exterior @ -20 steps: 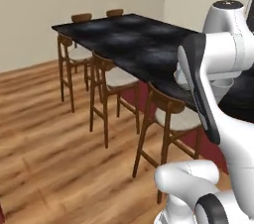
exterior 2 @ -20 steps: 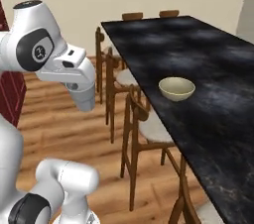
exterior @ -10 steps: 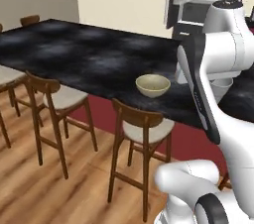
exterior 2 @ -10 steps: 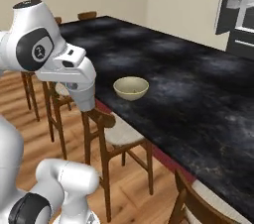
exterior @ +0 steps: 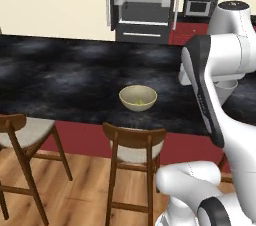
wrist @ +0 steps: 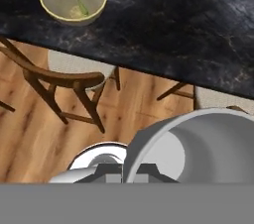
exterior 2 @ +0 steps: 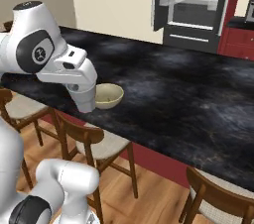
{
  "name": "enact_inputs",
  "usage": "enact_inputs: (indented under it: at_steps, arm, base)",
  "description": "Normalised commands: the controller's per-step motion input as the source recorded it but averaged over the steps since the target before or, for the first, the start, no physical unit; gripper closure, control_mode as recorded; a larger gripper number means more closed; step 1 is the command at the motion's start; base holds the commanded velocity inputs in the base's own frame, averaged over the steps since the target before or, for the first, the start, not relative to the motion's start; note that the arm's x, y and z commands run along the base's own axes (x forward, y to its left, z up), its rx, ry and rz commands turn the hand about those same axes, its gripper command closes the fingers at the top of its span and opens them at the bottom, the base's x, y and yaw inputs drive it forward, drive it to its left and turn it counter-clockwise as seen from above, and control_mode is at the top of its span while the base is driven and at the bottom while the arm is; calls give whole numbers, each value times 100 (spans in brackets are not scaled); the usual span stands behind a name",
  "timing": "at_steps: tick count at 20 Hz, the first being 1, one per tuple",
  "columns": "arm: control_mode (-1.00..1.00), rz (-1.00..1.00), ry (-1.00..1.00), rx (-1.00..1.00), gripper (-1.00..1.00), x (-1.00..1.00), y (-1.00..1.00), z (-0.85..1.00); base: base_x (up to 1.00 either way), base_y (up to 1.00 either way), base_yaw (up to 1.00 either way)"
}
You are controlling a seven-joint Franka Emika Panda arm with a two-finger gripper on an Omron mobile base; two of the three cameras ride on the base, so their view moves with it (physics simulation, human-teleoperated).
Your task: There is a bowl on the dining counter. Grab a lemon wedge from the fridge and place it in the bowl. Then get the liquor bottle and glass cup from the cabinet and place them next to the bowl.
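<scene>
Dining counter (exterior: 60, 75): long black marbled top, spanning left to right across the middle of the scene; stools (exterior: 134, 142) tucked along the near edge.
Fridge (exterior: 145, 5): far side, beyond the counter, doors standing open.
Bowl (exterior: 138, 97): on the counter, close to the near edge, above a stool; upright, bare stone to either side.
Glass cup (wrist: 198, 143): in the gripper, roughly upright, mouth toward the hand; hanging near the counter's near edge, not set down.
Gripper (wrist: 124, 171): jaws nearly together, pinching the cup's rim wall.
Lemon wedge (wrist: 79, 10): already inside the bowl, small yellow-green sliver on the pale bottom.
Key relation: bowl farther in than the cup and about straight ahead; right of the hand from one base camera, left of it from the other. Well apart, not touching.
Likely need: carry the cup farther in over the top, lower onto bare stone just beside the bowl.
Risk: clipping the bowl's rim on descent.
</scene>
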Motion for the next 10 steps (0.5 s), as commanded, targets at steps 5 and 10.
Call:
enact_inputs:
  at_steps: [5, 10]
  arm:
    - [100, 0, 0, 0, 100, 0, 0, 0]
    - [-100, -22, 15, 5, 100, 94, -10, -36]
  base:
    - [100, 15, -35]
    - [0, 0, 0]
